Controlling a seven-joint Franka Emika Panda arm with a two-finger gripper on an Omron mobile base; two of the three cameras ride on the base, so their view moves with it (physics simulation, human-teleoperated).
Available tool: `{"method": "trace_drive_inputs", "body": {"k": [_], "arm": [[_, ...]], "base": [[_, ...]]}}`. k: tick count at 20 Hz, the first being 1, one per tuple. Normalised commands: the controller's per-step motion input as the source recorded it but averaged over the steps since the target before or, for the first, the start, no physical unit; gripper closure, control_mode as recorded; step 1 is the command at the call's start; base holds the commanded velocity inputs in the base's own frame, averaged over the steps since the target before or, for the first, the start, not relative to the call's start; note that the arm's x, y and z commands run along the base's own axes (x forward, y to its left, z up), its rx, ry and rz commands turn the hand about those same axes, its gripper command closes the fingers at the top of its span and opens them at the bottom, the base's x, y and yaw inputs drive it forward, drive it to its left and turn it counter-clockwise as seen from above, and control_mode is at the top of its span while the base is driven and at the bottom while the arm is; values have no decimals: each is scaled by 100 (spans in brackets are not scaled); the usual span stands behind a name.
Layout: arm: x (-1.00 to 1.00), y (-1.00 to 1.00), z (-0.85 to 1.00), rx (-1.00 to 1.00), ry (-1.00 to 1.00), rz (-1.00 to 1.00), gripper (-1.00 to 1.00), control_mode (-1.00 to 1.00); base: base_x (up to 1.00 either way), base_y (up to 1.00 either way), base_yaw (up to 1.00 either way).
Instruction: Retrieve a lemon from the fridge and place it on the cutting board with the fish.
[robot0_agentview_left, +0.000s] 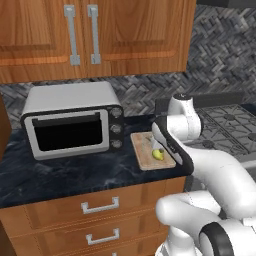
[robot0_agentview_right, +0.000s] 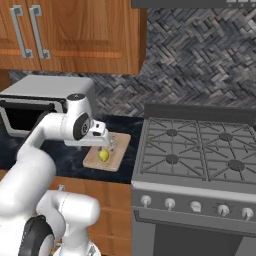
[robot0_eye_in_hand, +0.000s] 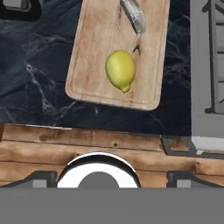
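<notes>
The white arm's two-finger gripper (robot0_agentview_right: 107, 141) is hanging above the board with jaws spread wide, gripping nothing. The small yellow-green oval lemon (robot0_eye_in_hand: 120, 70) is lying free on the light tan wooden cutting board (robot0_eye_in_hand: 92, 52), just beside the pale greyish elongated fish (robot0_eye_in_hand: 133, 15). The board is sitting on the dark marbled counter (robot0_eye_in_hand: 39, 87).

A rendered home kitchen is being shown. It is being marked by wooden wall cabinets (robot0_agentview_left: 95, 37), a dark marbled worktop (robot0_agentview_left: 65, 172) carrying a toaster oven (robot0_agentview_left: 72, 125), a gas stove (robot0_agentview_right: 200, 150) and a herringbone tiled backsplash (robot0_agentview_right: 200, 60).
</notes>
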Motion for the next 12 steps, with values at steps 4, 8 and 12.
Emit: {"method": "trace_drive_inputs", "body": {"k": [4, 8, 12], "arm": [[-70, -1, 24, 12, 10, -24, -100, -100], [-65, 0, 20, 8, 3, -17, -100, -100], [-64, 0, 1, 0, -1, -12, -100, -100]], "base": [[0, 0, 0], [0, 0, 0], [0, 0, 0]]}}
